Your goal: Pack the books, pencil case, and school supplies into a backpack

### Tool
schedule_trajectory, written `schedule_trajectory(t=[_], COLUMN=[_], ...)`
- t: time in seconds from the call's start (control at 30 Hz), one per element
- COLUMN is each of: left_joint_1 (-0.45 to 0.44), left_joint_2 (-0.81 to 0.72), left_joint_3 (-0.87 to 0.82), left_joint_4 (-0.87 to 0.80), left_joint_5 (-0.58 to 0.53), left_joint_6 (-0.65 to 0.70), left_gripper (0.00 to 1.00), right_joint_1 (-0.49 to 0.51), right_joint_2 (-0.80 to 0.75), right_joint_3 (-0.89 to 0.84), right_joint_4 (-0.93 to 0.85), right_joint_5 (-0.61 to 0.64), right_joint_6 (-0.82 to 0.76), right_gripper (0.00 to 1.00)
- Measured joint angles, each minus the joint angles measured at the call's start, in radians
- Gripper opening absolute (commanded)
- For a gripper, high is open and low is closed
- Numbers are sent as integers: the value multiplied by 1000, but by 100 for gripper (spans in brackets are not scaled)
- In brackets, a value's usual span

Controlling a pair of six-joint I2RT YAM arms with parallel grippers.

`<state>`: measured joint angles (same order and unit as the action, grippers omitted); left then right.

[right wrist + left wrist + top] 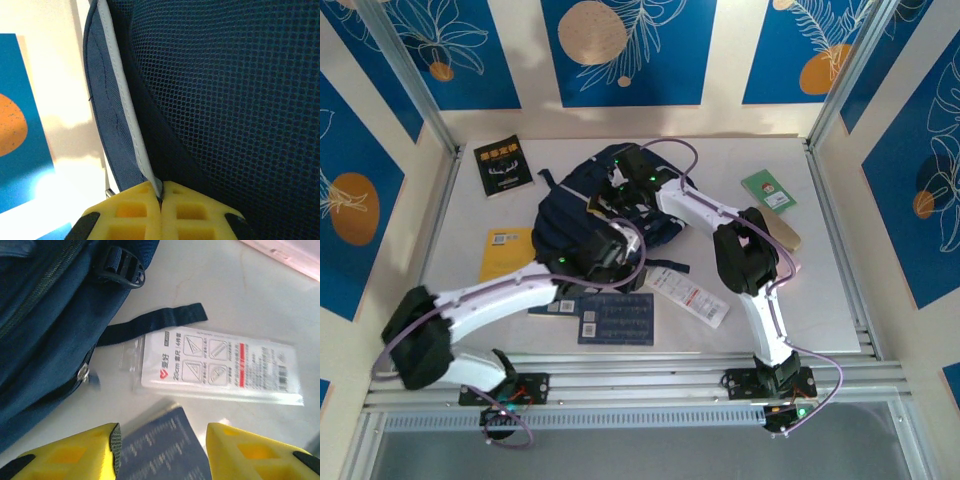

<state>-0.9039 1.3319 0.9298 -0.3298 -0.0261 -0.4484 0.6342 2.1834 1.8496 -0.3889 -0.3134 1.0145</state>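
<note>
The navy backpack [582,205] lies mid-table. My right gripper [161,192] is shut on the pale stripe [127,105] at the backpack's edge [225,100]. My left gripper [162,440] stands open at the bag's near side [45,315], low over a dark blue book [165,452] that lies between its fingers. The white packet with red print [220,365] lies just beyond. A black book [502,165], a yellow-orange book [506,252] and a dark blue book [616,318] lie around the bag. A pale pink edge [287,254] may be the pencil case.
A green booklet [768,190] and a tan block [786,236] lie at the right, beside the right arm's elbow [745,255]. A loose dark strap [155,322] and a black buckle [122,267] trail from the bag. Metal frame posts border the table.
</note>
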Motion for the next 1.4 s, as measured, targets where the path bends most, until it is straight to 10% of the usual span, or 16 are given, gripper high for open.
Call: schedule_trajectory(t=[0.13,0.27,0.6,1.0,1.4], left_joint_1=[34,150,407,491,531], left_joint_2=[-178,-290,-170,85,121], left_joint_3=[-21,-21,-24,68,38], left_joint_4=[-108,-202,-277,-180,-165], left_joint_5=[0,3,162,219,216], left_joint_6=[9,-15,-232,-391,-412], left_gripper=[54,53,58,50,48], right_joint_1=[-11,-21,-26,11,21], right_joint_2=[0,-1,-324,-670,-777], right_joint_3=[2,32,-190,-690,-822], right_joint_4=[-16,-91,-170,-52,-13], right_joint_5=[-8,30,249,304,344], right_joint_6=[-47,-133,-317,-297,-259], right_gripper=[47,56,53,50,50])
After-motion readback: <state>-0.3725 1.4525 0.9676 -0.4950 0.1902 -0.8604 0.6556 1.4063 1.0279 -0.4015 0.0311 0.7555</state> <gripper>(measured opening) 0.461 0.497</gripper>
